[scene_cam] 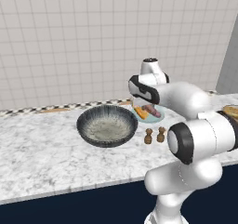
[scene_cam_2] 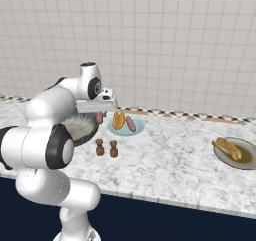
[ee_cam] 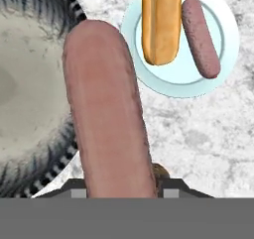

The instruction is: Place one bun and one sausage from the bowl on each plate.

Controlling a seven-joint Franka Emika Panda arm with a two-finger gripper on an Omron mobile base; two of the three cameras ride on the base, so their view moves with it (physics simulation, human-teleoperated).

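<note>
Here the held sausage (ee_cam: 106, 109) fills the centre of the hand view, its long axis running from the bottom edge toward the upper left, with the gripper (ee_cam: 119, 186) closed narrowly on its lower end. Beneath it, at the left of that frame, lies the bowl (ee_cam: 30, 15) with its dark ribbed rim; its speckled inside looks bare in the left base view. To the upper right of the hand view sits the pale blue plate (ee_cam: 218, 59), already carrying a bun (ee_cam: 159, 22) and a second sausage (ee_cam: 200, 37) side by side, both roughly parallel to the held one.

In the right base view the brownish-rimmed plate (scene_cam_2: 248, 164) sits at the far right of the desk (scene_cam_2: 170, 160), well apart from the gripper, and bears a bun (scene_cam_2: 227, 147) with no sausage discernible. Judged from this, the coming move turns on a long carry toward that right edge of the frame, past the blue plate. Two small brown shakers (scene_cam_2: 106, 148) stand near the bowl, just below the likely path.
</note>
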